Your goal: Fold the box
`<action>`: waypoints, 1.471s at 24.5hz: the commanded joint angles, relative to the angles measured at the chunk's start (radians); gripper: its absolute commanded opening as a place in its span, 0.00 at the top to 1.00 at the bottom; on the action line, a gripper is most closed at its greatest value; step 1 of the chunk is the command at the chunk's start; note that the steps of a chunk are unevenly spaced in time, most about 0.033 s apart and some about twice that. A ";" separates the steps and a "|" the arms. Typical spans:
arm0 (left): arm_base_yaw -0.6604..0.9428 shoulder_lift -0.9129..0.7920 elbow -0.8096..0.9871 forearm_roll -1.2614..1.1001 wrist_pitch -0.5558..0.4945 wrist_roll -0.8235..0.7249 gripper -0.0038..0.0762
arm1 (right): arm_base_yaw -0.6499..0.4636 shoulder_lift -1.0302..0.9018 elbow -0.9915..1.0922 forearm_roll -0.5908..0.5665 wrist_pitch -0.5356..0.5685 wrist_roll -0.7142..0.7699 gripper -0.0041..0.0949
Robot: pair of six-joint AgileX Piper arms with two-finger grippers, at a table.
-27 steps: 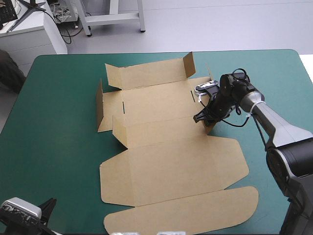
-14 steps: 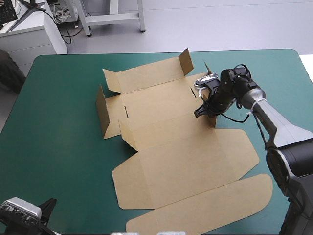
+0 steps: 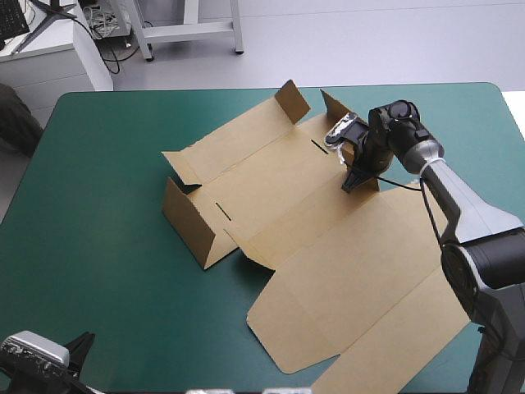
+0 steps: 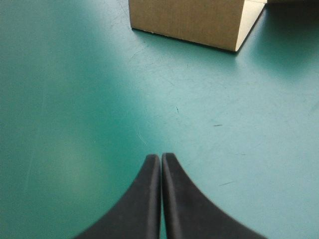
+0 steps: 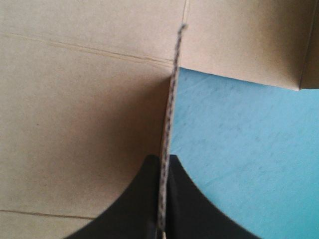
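Our right gripper [image 5: 163, 160] pinches the box [image 3: 328, 254] by its upright flap [image 5: 171, 99] (left gripper [image 4: 160, 158] closed, empty); we should drag low and steadily, without creasing the flap.

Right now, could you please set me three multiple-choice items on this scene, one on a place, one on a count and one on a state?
1. Where is the left end effector?
A. Over bare teal-green cover, with the box ahead of it.
B. On the box's lid.
C. Beyond the table's far edge.

2. How many end effectors touch the box?
A. None.
B. One.
C. Two.

3. What state is the right end effector in?
A. Wide open.
B. Shut on an upright flap of the box.
C. Shut on nothing.

Answers:
1 A: its wrist view shows only cover beneath it.
2 B: only the right one is at the board.
3 B: the flap's edge runs between its fingers.
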 commanded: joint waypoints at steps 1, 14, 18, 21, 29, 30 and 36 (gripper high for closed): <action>0.002 -0.012 -0.022 -0.001 -0.064 -0.001 0.96 | -0.002 -0.022 -0.129 0.071 -0.022 -0.107 0.98; 0.002 -0.012 -0.022 -0.001 -0.064 -0.001 0.96 | 0.064 0.132 -0.328 0.256 0.148 -0.259 0.98; 0.002 -0.012 -0.022 -0.001 -0.064 -0.001 0.96 | 0.124 0.146 -0.328 0.236 0.161 -0.275 0.98; 0.002 -0.012 -0.022 -0.001 -0.064 -0.001 0.96 | 0.170 0.148 -0.328 0.230 0.159 -0.298 0.98; 0.002 -0.012 -0.022 -0.004 -0.064 -0.001 0.96 | 0.327 0.191 -0.328 0.090 0.144 -0.418 0.98; 0.002 -0.012 -0.022 -0.004 -0.064 -0.001 0.96 | 0.339 0.198 -0.328 0.085 0.135 -0.431 0.98; 0.002 -0.012 -0.022 -0.004 -0.064 -0.001 0.96 | 0.355 0.217 -0.328 -0.005 -0.016 -0.440 0.98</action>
